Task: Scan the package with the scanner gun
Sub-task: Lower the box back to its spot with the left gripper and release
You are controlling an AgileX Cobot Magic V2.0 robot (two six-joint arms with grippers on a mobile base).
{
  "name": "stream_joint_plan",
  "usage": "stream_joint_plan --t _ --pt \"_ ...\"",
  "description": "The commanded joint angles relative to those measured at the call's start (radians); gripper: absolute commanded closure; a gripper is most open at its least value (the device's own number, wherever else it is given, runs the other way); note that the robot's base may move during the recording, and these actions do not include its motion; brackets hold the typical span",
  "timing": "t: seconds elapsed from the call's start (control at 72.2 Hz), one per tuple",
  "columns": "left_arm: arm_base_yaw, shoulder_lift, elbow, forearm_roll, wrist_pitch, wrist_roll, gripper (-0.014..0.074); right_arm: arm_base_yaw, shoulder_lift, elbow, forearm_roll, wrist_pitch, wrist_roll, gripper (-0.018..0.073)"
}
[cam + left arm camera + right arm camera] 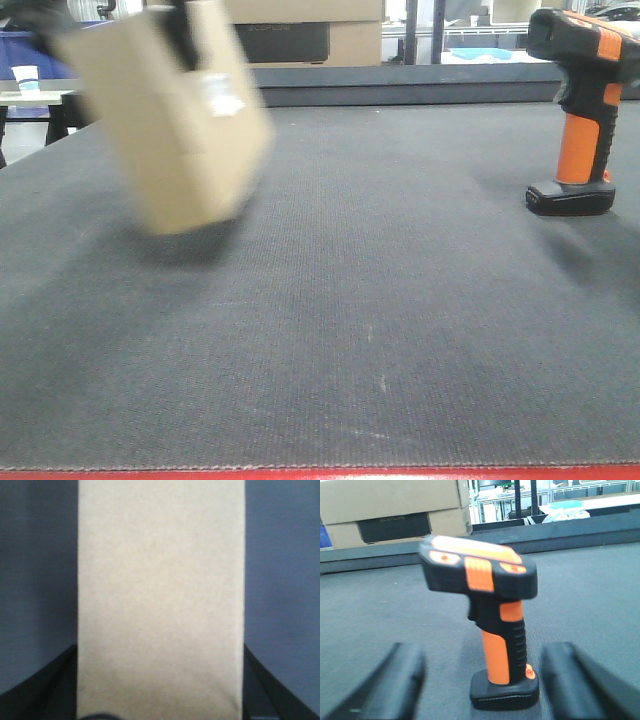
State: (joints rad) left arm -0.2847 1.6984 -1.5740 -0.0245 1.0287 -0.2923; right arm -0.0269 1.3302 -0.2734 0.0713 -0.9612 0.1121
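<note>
The package (180,130) is a plain tan cardboard box with a small white label (218,98). It hangs tilted and blurred above the left of the dark mat. My left gripper (185,40) is shut on its top. In the left wrist view the box (160,590) fills the middle, and the gripper (160,680) has its black fingers (50,680) pressed on both sides. The orange and black scanner gun (585,110) stands upright on its base at the right. In the right wrist view my right gripper (482,655) is open, with its fingers (402,672) on either side of the scanner's (490,580) handle and apart from it.
A raised dark ledge (400,85) runs along the back of the mat. Large cardboard boxes (300,30) stand behind it. A paper cup (27,78) sits on a table at far left. A red edge (320,472) marks the front of the mat.
</note>
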Motion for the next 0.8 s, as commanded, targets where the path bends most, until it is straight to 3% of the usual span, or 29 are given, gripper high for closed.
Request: stream_joint_plan --t 0.0,0.097,0.18,0.36,0.485,0.789 --pt "0.032 -0.022 -0.002 0.135 0.039 0.003 0.0708 0.000 -0.093 0.009 -0.011 0.116 0.002 0.0273" --pt "0.089 -0.022 -0.002 0.178 0.035 0.020 0.0708 0.000 -0.205 0.009 -0.011 0.227 0.002 0.0383" --pt "0.145 -0.022 0.000 0.153 0.037 0.078 0.0708 0.000 -0.290 0.009 -0.011 0.270 0.002 0.0508" --pt "0.229 -0.022 0.038 0.120 0.030 0.112 0.0708 0.000 -0.394 0.009 -0.013 0.341 0.002 0.0729" --pt "0.232 -0.022 0.084 0.162 0.020 0.112 0.0708 0.000 -0.423 0.009 -0.013 0.379 0.002 0.0727" --pt "0.232 -0.022 0.134 0.162 -0.007 0.133 0.0708 0.000 -0.434 0.009 -0.013 0.408 0.002 0.0727"
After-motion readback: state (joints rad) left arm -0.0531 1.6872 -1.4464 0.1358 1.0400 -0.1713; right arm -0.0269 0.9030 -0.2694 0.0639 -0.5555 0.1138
